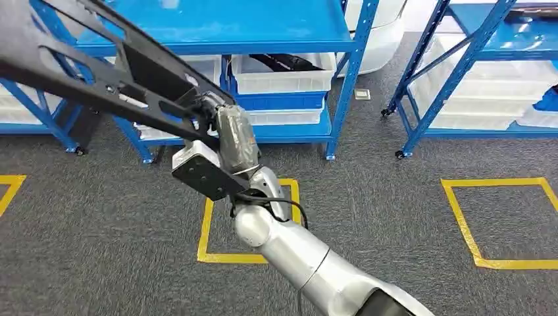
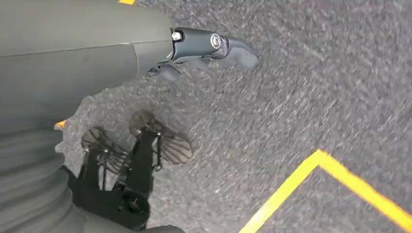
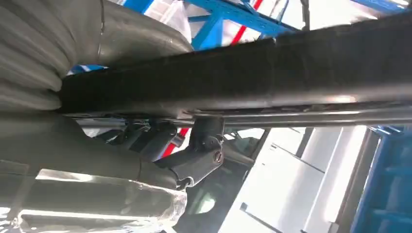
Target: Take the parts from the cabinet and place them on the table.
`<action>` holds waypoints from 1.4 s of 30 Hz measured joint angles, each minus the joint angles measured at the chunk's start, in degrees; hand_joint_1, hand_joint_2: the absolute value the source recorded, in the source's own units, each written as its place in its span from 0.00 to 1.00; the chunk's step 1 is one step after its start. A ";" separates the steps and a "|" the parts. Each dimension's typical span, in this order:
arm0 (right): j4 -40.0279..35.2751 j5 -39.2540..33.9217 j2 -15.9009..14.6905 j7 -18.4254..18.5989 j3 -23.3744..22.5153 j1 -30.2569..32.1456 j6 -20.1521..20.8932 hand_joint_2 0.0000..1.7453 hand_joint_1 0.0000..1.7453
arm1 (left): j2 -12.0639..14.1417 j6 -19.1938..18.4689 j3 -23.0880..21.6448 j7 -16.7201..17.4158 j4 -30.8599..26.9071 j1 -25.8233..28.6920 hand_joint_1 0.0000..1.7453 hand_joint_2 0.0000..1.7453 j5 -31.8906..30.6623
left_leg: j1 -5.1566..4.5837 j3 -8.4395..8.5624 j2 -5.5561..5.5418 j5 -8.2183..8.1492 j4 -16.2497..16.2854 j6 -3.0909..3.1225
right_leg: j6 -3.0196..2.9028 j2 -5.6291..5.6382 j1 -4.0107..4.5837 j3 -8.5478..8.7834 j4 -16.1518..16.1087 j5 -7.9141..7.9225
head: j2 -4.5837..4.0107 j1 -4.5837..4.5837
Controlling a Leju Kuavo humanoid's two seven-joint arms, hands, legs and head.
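- Grey carpet floor (image 1: 118,217) with yellow taped squares (image 1: 500,224) lies before blue metal shelving racks (image 1: 342,79) holding white plastic bins (image 1: 283,76). In the head view, the right robot hand (image 1: 220,128) grips a long flat black frame part (image 1: 85,69), raised and slanting up to the left.
- Left wrist view: the left robot hand (image 2: 204,48) hangs over the carpet, fingers apart, holding nothing.
- Right wrist view: the fingers (image 3: 204,155) wrap under the black part (image 3: 272,73).

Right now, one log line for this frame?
right robot hand: holds black frame part, raised | left robot hand: holds nothing, over carpet | blue rack: ahead | table placement: not yet done
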 joint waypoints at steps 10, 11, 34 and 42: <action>0.00 1.83 0.07 -0.87 -1.85 2.70 2.42 1.00 1.00 | 0.59 0.41 -0.18 0.02 0.00 0.24 0.00 1.00 -0.63 | 1.70 4.22 -0.49 -7.40 8.69 -2.64 | -1.17 -0.20 -1.23 -5.93 1.16 5.00 | 0.00 -0.24; -0.02 1.99 0.22 -0.98 -1.97 2.73 2.42 1.00 1.00 | 0.59 0.57 -0.20 0.04 0.00 0.13 0.00 1.00 -0.63 | 1.79 6.61 -0.53 -9.46 4.30 -2.69 | -0.88 -0.20 -1.17 -6.35 1.57 5.20 | 0.00 -0.22; -0.09 2.95 0.00 -0.42 -2.77 3.62 2.23 1.00 1.00 | 0.22 0.05 -0.22 0.59 -0.02 0.30 0.00 1.00 -1.00 | 1.01 3.63 -0.24 -4.67 0.85 0.72 | 0.68 0.26 -1.02 -3.32 0.88 2.95 | 0.00 0.09; -0.11 4.96 0.02 -0.98 -3.63 3.84 2.21 1.00 1.00 | 0.22 -0.65 -0.22 0.24 -0.02 0.30 0.00 1.00 -1.40 | 1.31 3.60 -0.24 -4.14 0.42 -0.14 | 0.13 0.25 -0.57 -3.60 0.94 3.23 | 0.00 0.11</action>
